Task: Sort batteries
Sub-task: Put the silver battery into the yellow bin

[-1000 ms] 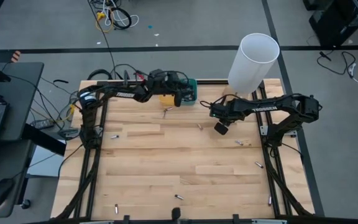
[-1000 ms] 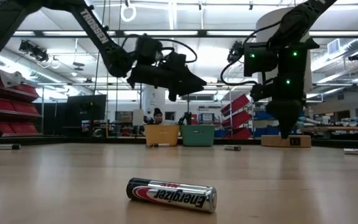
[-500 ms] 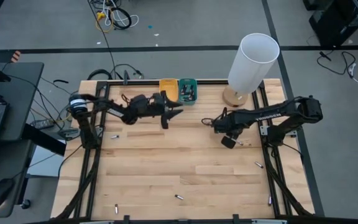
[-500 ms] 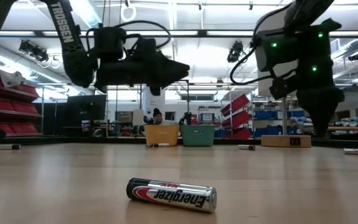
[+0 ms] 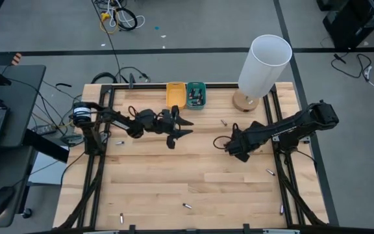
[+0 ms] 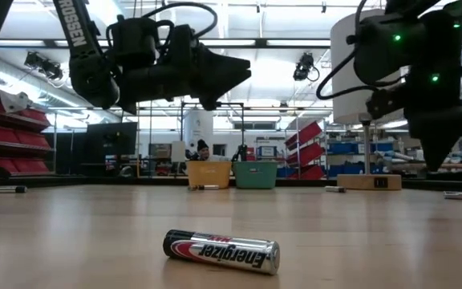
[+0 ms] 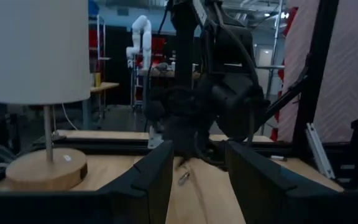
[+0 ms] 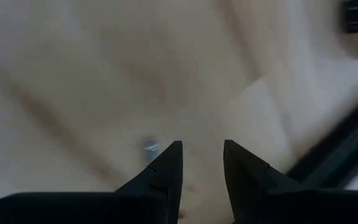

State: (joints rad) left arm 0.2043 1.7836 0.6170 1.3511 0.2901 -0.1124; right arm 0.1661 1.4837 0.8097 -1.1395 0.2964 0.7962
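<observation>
One camera looks straight down on the table (image 5: 174,175), another level across it, both sharing the yellow tray (image 5: 175,95).

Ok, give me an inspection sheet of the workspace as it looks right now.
Surface: wooden table, bare planks.
Job's things: batteries scattered, one near the front edge, others along the right side; yellow tray and teal tray at the back edge.
Clutter: white lamp at back right.
Grippers: left gripper open, empty, above the table; right gripper open, empty, above the boards.
Cables: loose bundle on the floor behind.
Surroundings: workshop shelving; person behind the trays.
</observation>
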